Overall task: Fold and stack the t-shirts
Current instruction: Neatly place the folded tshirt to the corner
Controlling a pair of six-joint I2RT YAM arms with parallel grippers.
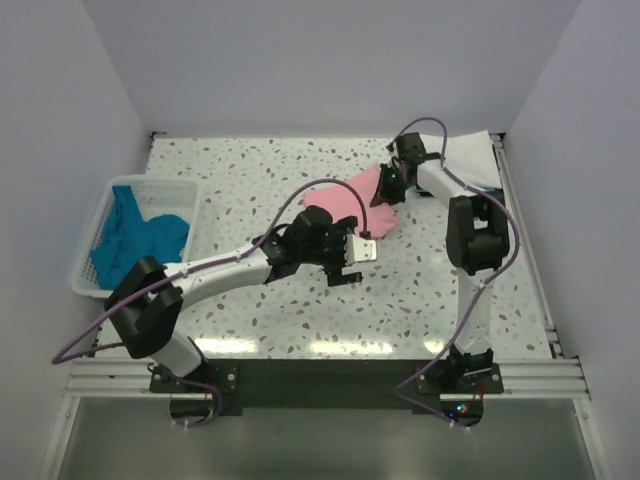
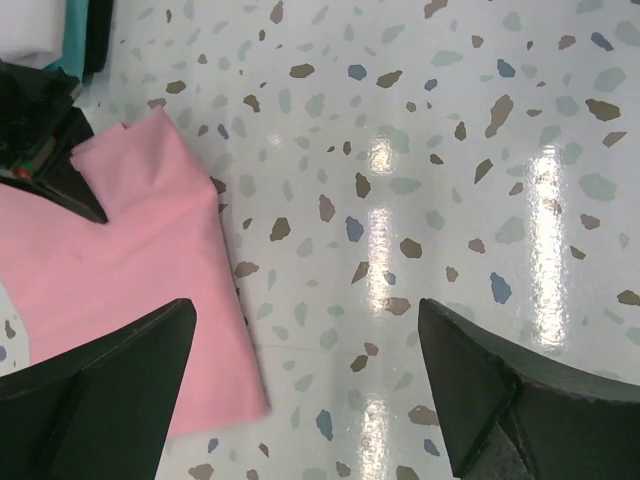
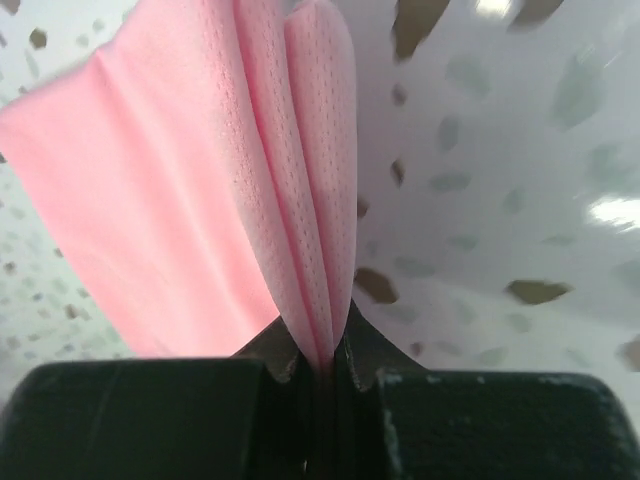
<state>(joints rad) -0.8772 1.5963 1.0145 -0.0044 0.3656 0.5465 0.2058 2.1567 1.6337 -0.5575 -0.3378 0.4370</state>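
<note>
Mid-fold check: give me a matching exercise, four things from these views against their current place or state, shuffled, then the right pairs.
Things:
1. left gripper
2. right gripper
3. teal-blue t-shirts
4. white t-shirt

Places or states:
A. at the far right corner of the table
B. open, holding nothing, by the edge of the pink t-shirt
C. in the white basket on the left
D. shut on a fold of the pink t-shirt

Pairs: 1-B, 2-D, 3-C, 4-A.
</note>
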